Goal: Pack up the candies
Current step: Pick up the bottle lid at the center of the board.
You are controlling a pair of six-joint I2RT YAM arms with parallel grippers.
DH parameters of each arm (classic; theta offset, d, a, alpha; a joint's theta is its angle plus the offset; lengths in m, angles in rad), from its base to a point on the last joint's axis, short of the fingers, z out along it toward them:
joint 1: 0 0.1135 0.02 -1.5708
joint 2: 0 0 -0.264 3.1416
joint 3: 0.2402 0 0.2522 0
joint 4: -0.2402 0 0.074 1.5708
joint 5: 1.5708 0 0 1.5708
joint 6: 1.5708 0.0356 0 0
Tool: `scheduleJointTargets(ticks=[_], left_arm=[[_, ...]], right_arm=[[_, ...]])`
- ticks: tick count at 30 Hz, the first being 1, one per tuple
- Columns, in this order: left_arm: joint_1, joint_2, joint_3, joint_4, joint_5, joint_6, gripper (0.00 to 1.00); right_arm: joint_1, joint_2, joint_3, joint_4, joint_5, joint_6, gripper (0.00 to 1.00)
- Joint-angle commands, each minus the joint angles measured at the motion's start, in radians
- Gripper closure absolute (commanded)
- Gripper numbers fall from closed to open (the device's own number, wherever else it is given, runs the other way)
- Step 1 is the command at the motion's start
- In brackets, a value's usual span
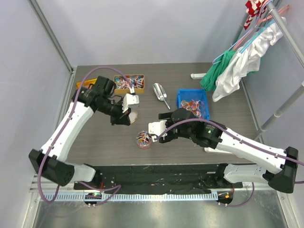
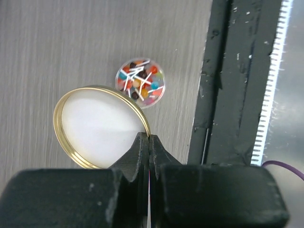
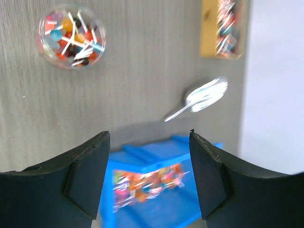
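1. Your candies (image 2: 140,81) are heaped in a clear jar (image 3: 45,52) that stands open close to the table's near edge, about midway along it. More candies fill a blue bin (image 1: 182,98) toward the right edge and a tray (image 1: 138,90) near the far edge, left of centre.
2. Your left end effector (image 2: 148,142) is pinched tight on the rim of a gold lid (image 2: 97,126). The lid sits just beside the jar on its far-left side, not over it.
3. Your right end effector (image 3: 148,137) is spread wide with nothing between its fingers, just right of the jar.
4. A metal scoop (image 1: 160,95) lies between tray and bin. You have bare table between it and the jar.
5. The table (image 1: 104,147) is dark wood grain with a black strip along the near edge. Garments (image 1: 237,61) on a rack (image 1: 289,33) hang past its far right corner.
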Motion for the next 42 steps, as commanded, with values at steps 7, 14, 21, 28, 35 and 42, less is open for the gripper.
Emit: scheduleJointTargets(ticks=[7, 14, 21, 28, 35, 42], left_arm=[[-0.003, 0.219, 0.132, -0.398, 0.209, 0.138, 1.0], [-0.003, 0.267, 0.144, -0.404, 0.22, 0.119, 1.0], [-0.027, 0.258, 0.109, -0.404, 0.203, 0.111, 1.0], [-0.044, 0.201, 0.054, -0.404, 0.185, 0.117, 1.0], [-0.047, 0.177, 0.034, -0.404, 0.188, 0.128, 1.0], [-0.056, 0.186, 0.014, -0.404, 0.19, 0.142, 1.0]], right_arm=[[0.207, 0.075, 0.07, 0.078, 0.123, -0.222, 0.28], [0.279, 0.141, -0.014, 0.292, 0.283, -0.3, 0.28], [0.278, 0.208, -0.058, 0.52, 0.378, -0.395, 0.26], [0.235, 0.285, 0.004, 0.52, 0.347, -0.387, 0.3], [0.225, 0.325, 0.066, 0.359, 0.246, -0.331, 0.43], [0.227, 0.368, 0.124, 0.318, 0.226, -0.305, 0.5]])
